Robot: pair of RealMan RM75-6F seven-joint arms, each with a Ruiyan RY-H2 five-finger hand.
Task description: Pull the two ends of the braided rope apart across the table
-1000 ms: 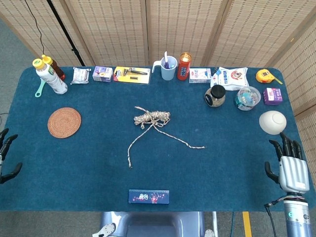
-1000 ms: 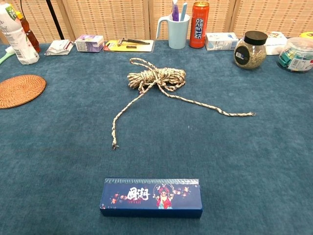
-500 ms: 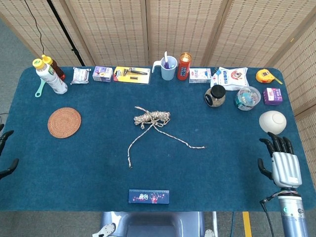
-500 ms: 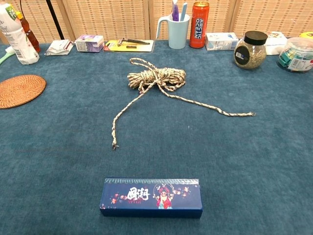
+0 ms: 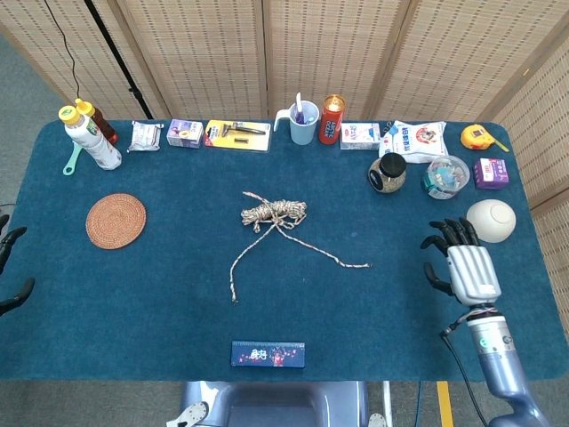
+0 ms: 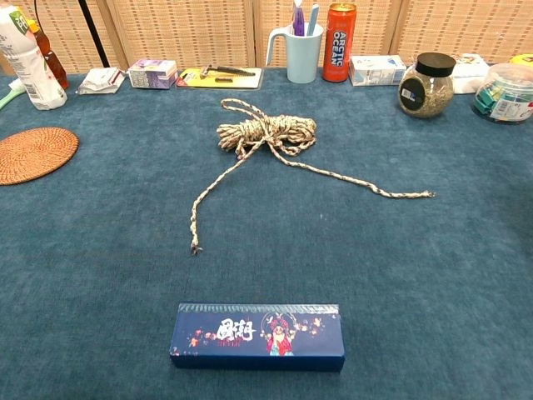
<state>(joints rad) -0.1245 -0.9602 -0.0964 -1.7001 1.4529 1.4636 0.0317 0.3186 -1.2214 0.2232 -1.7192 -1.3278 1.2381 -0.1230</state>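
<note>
The braided rope (image 5: 274,213) (image 6: 268,132) lies bundled in a loose coil at mid-table. One end (image 5: 235,299) (image 6: 195,247) trails toward the front left, the other end (image 5: 364,264) (image 6: 426,194) runs out to the right. My right hand (image 5: 464,260) hovers over the table's right side, fingers apart and empty, well right of the rope's right end. At the far left edge only the fingertips of my left hand (image 5: 9,267) show, spread and holding nothing. The chest view shows neither hand.
A dark blue box (image 5: 268,353) (image 6: 258,335) lies near the front edge. A woven coaster (image 5: 116,220) sits left. A white bowl (image 5: 491,219) is just behind my right hand. A jar (image 5: 388,172), cup (image 5: 302,123), can (image 5: 332,118) and bottles (image 5: 89,135) line the back.
My right hand has moved forward and left, from the table's right front corner onto the cloth beside the white bowl. The rope has not moved.
</note>
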